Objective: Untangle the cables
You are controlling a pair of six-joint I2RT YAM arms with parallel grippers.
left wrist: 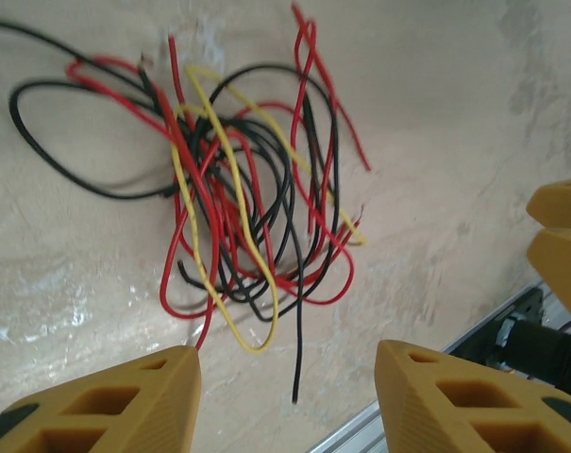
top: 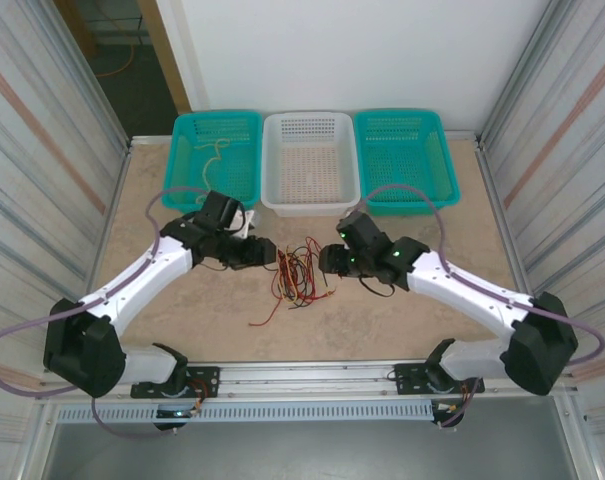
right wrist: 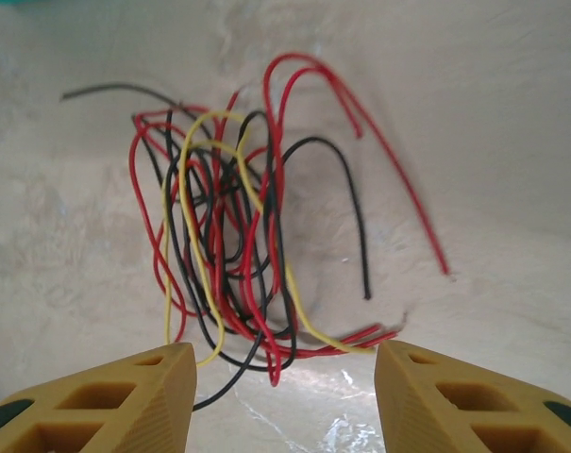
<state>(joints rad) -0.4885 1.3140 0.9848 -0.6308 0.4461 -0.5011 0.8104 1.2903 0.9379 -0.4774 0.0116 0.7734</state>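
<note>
We see a loose tangle of thin red, black and yellow wire cables point(top: 300, 272) lying on the beige marbled tabletop point(top: 412, 320), between our two arms. Our left gripper point(top: 266, 252) sits just left of the tangle and our right gripper point(top: 328, 260) just right of it. In both wrist views, the ochre plastic fingers point(left wrist: 125, 396) are spread wide, gripping nothing, with the tangle just beyond them.
</note>
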